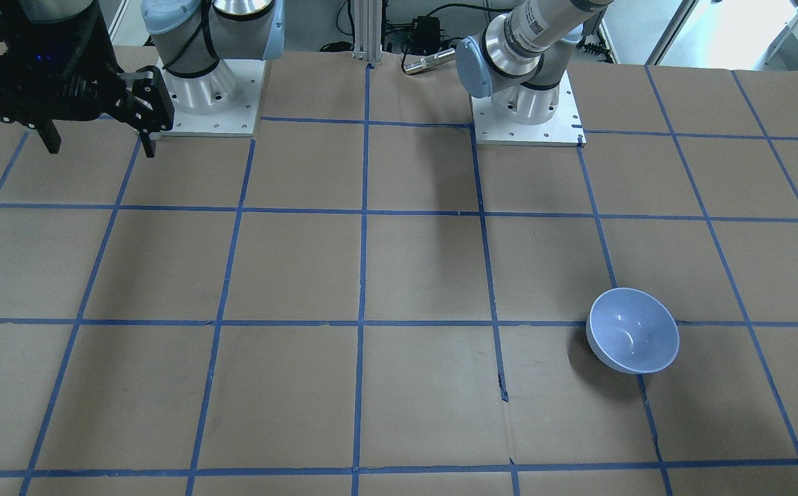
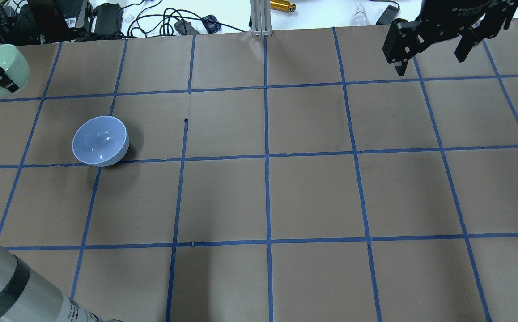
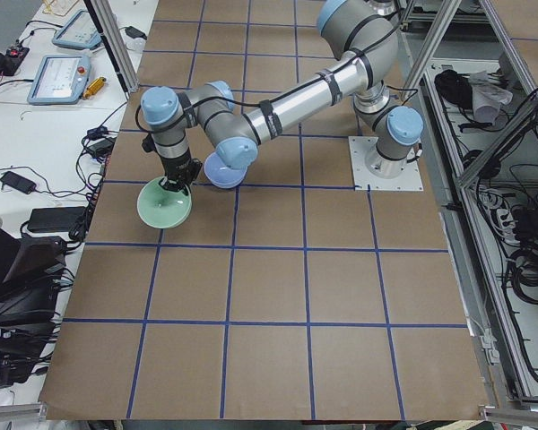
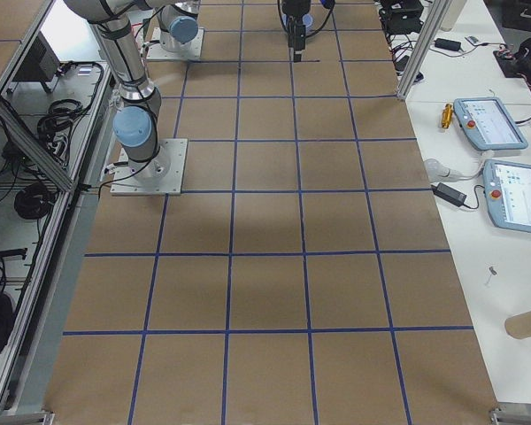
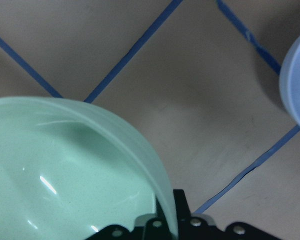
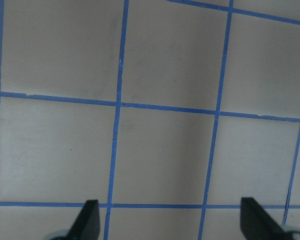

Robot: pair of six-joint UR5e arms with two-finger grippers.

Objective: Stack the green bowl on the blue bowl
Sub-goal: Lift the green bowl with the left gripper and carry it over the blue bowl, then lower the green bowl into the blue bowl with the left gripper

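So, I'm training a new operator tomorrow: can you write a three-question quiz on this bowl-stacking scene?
1. True or false: the pale periwinkle-blue glossy round bowl stands empty on the brown table.
2. Fill in: the right gripper hangs with nothing in it, its jaws ____.
3. What grips the pale mint-green glossy round bowl at its rim? A) the left gripper B) the right gripper C) nothing

Key: 1 true; 2 open; 3 A.

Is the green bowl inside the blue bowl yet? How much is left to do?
Not yet. Done: the left gripper has the green bowl pinched by its rim. In hand: the green bowl is held apart from the blue bowl, which sits empty. Left: bring it over the blue bowl and set it inside.
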